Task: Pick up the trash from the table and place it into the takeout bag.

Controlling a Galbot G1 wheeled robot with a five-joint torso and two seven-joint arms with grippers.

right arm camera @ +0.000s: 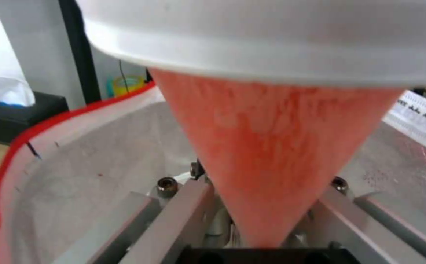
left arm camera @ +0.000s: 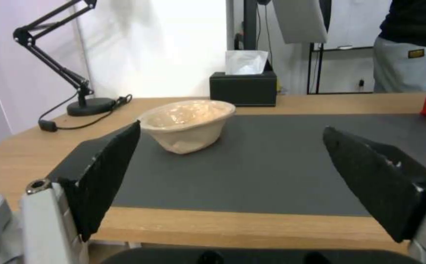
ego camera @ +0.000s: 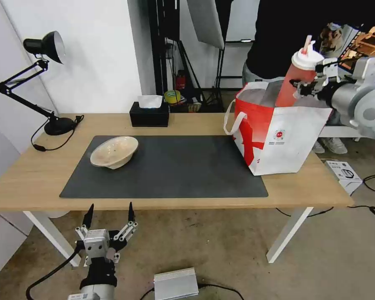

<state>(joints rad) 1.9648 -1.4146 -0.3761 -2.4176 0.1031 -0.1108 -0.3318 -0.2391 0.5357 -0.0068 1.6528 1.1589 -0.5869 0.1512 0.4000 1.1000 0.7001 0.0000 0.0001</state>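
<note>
I have the right gripper (ego camera: 306,85) clamped on the red drink cup (ego camera: 298,77), tilted above the open takeout bag (ego camera: 279,137) at the table's (ego camera: 37,175) 2 o'clock corner. The left gripper (ego camera: 110,214) hangs spread wide below the near edge. The beige pulp bowl (ego camera: 114,151) sits at the mat's (ego camera: 175,166) 10 o'clock.
</note>
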